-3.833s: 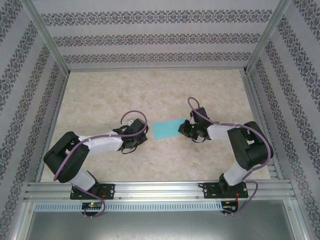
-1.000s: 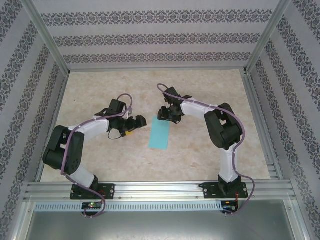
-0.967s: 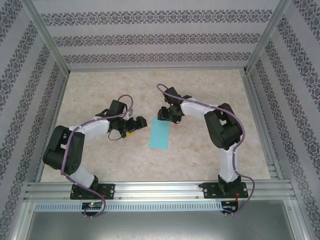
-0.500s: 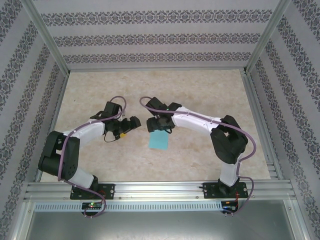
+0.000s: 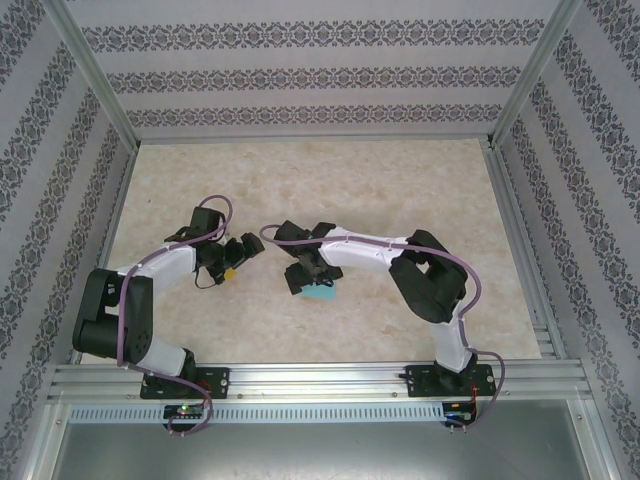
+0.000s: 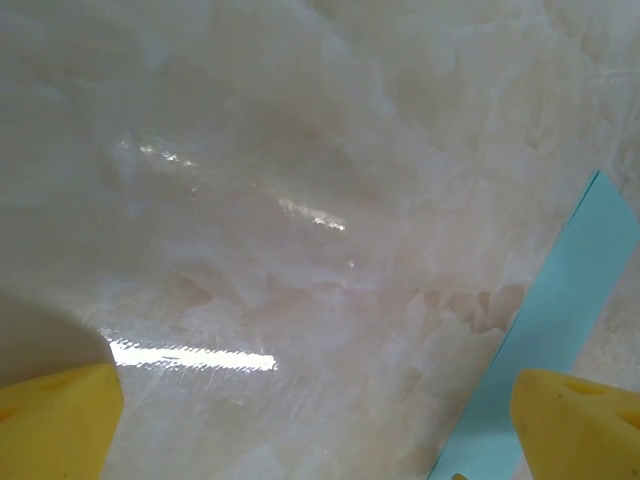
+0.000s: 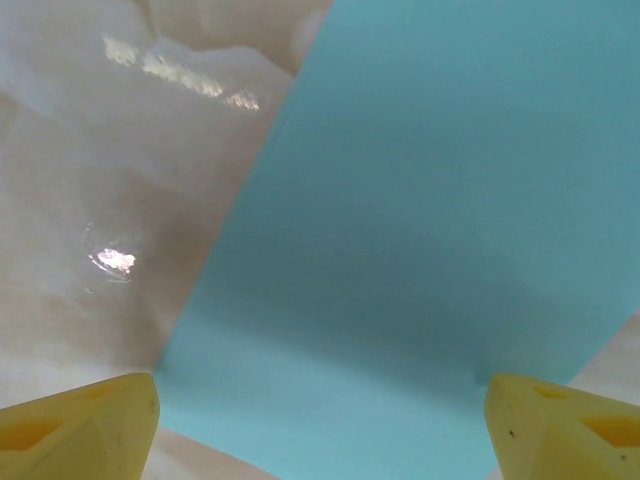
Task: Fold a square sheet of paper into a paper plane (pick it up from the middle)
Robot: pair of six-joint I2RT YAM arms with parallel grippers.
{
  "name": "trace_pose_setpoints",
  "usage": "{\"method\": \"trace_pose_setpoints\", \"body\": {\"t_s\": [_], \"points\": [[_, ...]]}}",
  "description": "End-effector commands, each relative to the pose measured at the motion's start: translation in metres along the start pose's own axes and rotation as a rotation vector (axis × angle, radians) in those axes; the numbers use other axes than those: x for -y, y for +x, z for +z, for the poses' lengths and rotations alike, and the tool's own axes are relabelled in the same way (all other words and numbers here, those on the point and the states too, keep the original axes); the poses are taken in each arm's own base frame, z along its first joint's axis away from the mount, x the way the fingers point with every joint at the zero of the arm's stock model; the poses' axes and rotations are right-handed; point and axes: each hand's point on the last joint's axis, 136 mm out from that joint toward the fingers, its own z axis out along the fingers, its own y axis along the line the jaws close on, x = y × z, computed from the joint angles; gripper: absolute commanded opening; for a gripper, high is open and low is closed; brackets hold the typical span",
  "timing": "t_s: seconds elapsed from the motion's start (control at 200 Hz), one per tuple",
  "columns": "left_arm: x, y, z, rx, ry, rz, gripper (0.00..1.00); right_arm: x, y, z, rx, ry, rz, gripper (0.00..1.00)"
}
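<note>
Item: square sheet of paper (image 7: 430, 200), flat mid-desk; right gripper (image 7: 320, 425) spread wide, empty, above it; left gripper (image 6: 318, 430) spread, empty, beside. Risk: closing jaws skid sheet, pinching off-centre

1. Top external: fixed high behind the robot, looking down and forward from a distance over the whole table (image 5: 400, 190).
2. Left wrist: close above the table, facing down; the square sheet of paper (image 6: 560, 330) enters at the right edge.
3. Right wrist: close, facing down onto the same sheet, which is also seen mid-table from the top.
</note>
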Motion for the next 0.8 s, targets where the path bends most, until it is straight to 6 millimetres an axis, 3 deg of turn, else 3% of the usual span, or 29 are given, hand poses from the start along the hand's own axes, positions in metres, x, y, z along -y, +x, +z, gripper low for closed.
{"method": "trace_pose_setpoints", "body": {"t_s": [0.0,0.38,0.794], "points": [[-0.004,-0.003,-0.006,0.015,-0.011,-0.004,1.00,-0.008,0.002,0.002,-0.023,-0.009,-0.032,0.86],[-0.004,-0.003,-0.005,0.010,-0.017,-0.001,1.00,0.009,0.022,0.032,-0.129,0.083,-0.050,0.84],[-0.003,-0.002,-0.004,0.000,-0.012,0.005,1.00,0.018,0.032,0.044,-0.160,-0.041,0.005,0.73]]}}
